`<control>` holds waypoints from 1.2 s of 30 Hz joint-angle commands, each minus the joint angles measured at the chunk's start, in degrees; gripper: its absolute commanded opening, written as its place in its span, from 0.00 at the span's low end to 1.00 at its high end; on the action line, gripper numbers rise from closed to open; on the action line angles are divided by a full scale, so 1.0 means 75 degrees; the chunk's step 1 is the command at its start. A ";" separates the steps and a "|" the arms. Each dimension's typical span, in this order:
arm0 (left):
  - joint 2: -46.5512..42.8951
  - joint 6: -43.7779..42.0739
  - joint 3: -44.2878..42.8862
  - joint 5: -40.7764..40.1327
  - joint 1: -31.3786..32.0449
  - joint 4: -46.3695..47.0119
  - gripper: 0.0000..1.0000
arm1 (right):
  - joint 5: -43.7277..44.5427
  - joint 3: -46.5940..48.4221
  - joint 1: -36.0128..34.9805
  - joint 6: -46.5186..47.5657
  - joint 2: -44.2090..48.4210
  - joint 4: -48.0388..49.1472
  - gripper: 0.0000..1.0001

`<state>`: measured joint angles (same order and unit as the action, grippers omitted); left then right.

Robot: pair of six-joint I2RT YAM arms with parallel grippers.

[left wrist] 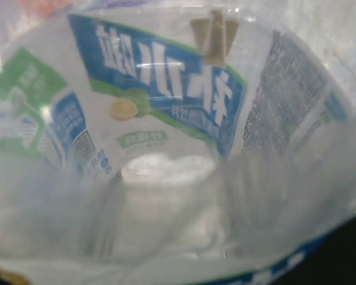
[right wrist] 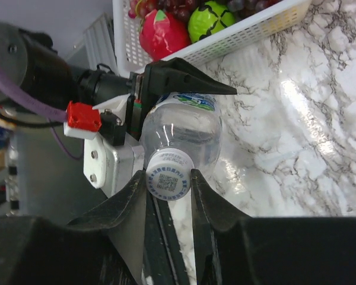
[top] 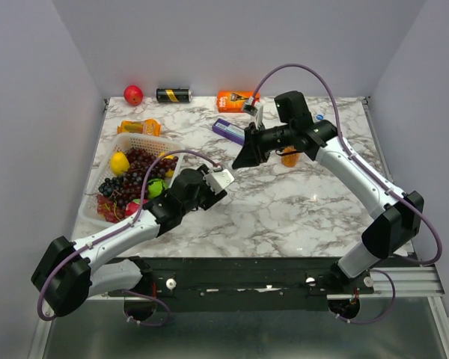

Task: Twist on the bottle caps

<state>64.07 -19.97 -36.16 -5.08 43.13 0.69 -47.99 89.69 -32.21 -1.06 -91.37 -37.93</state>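
Clear thin plastic w/ a blue-green label: the bottle (right wrist: 181, 127) is clamped in my left gripper (top: 215, 183), over the marble table (right wrist: 320, 119) by the basket (right wrist: 255, 27). My right gripper (right wrist: 168, 173) is pinched tight on the round white cap (right wrist: 168, 179) at its neck. I'd line up the axes, then twist w/ light push, so no cross-thread.

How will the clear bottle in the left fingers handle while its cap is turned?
The clear bottle looks empty, probably light. Its thin-looking wall may dent under the left fingers. Round and smooth, it could twist as the white cap turns.
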 commanded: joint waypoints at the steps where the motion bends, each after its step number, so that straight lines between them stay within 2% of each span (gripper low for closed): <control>1: -0.0141 0.1043 -0.0299 -0.1287 0.0085 0.1724 0.00 | 0.0863 0.0134 -0.0171 -0.1898 -0.0449 -0.0401 0.00; 6: 0.0117 0.2143 -0.0592 -0.2227 0.0120 0.1608 0.00 | 0.1160 0.0451 -0.0171 -0.1957 -0.0730 -0.0357 0.00; 11: 0.0094 0.2580 -0.0604 -0.2217 0.0108 0.1455 0.00 | 0.1277 0.0558 -0.0171 -0.1641 -0.0708 -0.0205 0.00; 12: 0.0082 0.2603 -0.0593 -0.2101 0.0108 0.1397 0.00 | 0.1266 0.0534 -0.0171 -0.1617 -0.0673 -0.0134 0.10; 15: 0.0047 0.2639 -0.0592 -0.1843 0.0108 0.1373 0.00 | 0.1184 0.0370 -0.0171 -0.1593 -0.0579 0.0240 0.29; 18: 0.0035 0.2955 -0.0592 -0.1702 0.0108 0.1373 0.00 | 0.1324 0.0393 -0.0171 -0.1605 -0.0602 0.0475 0.41; 27: -0.0047 0.3411 -0.0663 -0.0928 0.0096 0.1291 0.00 | 0.1464 0.0779 -0.0182 -0.1710 -0.1000 0.0651 0.53; 32: -0.0012 0.3447 -0.0651 -0.0332 0.0061 0.1291 0.00 | 0.1336 0.0745 -0.0182 -0.1862 -0.1036 0.0955 0.55; 36: 0.0000 0.3517 -0.0639 0.0872 0.0049 0.1279 0.00 | 0.0798 0.0896 -0.0182 -0.1909 -0.1106 0.1389 0.69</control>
<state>66.00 4.91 -38.06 -9.08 43.46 3.97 -40.77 95.00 -33.56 -15.00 -97.47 -29.47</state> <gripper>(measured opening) 0.690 0.631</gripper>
